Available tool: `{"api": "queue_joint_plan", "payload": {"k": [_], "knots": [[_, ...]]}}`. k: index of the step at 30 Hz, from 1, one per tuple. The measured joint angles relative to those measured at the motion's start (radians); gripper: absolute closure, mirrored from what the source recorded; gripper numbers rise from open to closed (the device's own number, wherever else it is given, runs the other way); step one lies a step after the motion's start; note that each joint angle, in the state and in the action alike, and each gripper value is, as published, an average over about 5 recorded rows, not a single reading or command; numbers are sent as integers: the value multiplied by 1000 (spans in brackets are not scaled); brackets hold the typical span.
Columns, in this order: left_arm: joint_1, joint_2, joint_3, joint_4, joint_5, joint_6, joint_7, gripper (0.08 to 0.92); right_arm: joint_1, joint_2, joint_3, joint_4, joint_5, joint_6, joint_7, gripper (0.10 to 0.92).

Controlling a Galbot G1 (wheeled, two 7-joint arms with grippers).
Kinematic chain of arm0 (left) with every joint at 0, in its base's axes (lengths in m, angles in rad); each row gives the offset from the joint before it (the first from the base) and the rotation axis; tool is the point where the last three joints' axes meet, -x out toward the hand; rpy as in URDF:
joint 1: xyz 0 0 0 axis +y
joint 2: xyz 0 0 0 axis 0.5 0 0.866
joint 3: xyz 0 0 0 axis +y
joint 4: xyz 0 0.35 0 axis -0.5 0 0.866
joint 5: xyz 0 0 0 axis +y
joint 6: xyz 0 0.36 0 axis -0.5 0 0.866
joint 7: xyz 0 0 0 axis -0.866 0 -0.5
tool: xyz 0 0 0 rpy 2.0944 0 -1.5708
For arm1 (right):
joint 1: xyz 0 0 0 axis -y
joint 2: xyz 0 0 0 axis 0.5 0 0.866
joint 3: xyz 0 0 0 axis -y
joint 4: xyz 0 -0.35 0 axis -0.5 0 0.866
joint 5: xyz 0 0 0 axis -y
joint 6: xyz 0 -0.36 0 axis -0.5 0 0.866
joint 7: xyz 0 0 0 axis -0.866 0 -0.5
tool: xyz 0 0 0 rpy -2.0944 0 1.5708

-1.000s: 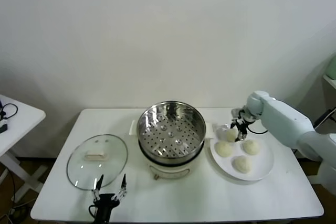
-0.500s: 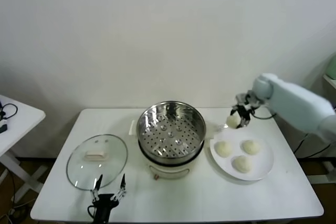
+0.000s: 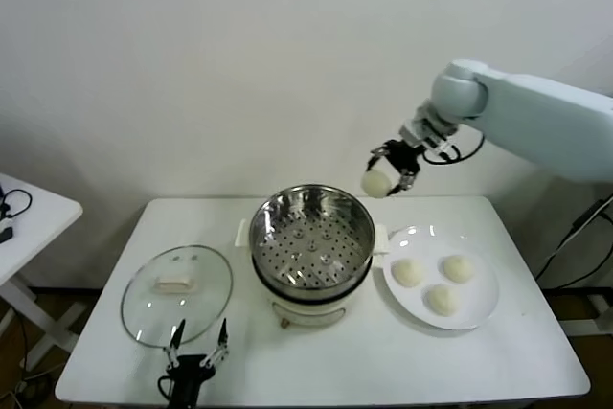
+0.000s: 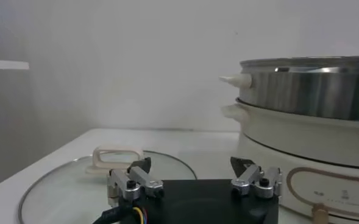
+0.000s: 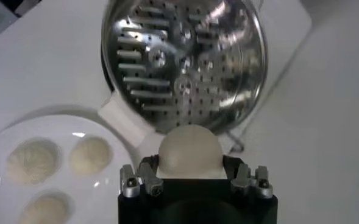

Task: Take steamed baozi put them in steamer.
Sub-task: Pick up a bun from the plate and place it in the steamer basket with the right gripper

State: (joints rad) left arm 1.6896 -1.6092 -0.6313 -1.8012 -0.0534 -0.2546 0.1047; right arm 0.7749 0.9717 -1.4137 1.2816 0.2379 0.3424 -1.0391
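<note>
While the right claw (image 3: 387,177) hangs high in the air, it squeezes one baozi (image 3: 376,182) between its two fingers so the soft bun cannot drop. From the right wrist view the bun (image 5: 189,150) sits snug in the claw (image 5: 191,176), with the steamer (image 5: 185,58) down below and a little ahead of it. The claw is just past the steamer's (image 3: 311,237) rim on the plate side, so I think it needs to go a bit farther over the holes and then come down before letting go. The steel basket has nothing in it yet.

Three more baozi (image 3: 408,272) wait on the white plate (image 3: 484,306), below the claw and off to its side, close together so they are easy to reach. The glass lid (image 3: 177,292) lies flat on the table (image 3: 383,361), far from this claw, so the steamer stays open on top.

The left claw (image 4: 194,181) rests low near the lid with its fingers apart, holding nothing.
</note>
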Motion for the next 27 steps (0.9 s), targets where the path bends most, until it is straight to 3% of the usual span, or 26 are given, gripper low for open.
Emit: {"api": "queue_joint_plan", "payload": {"k": [13,27], "knots": [[-1,0,-9,-6,13,-4,-3,177,-120,183,24,-105,-307,303,121,330],[-14,0,-14,15,13,-7,-6,177,-280,332,134,-337,-533,466,182,330]]}}
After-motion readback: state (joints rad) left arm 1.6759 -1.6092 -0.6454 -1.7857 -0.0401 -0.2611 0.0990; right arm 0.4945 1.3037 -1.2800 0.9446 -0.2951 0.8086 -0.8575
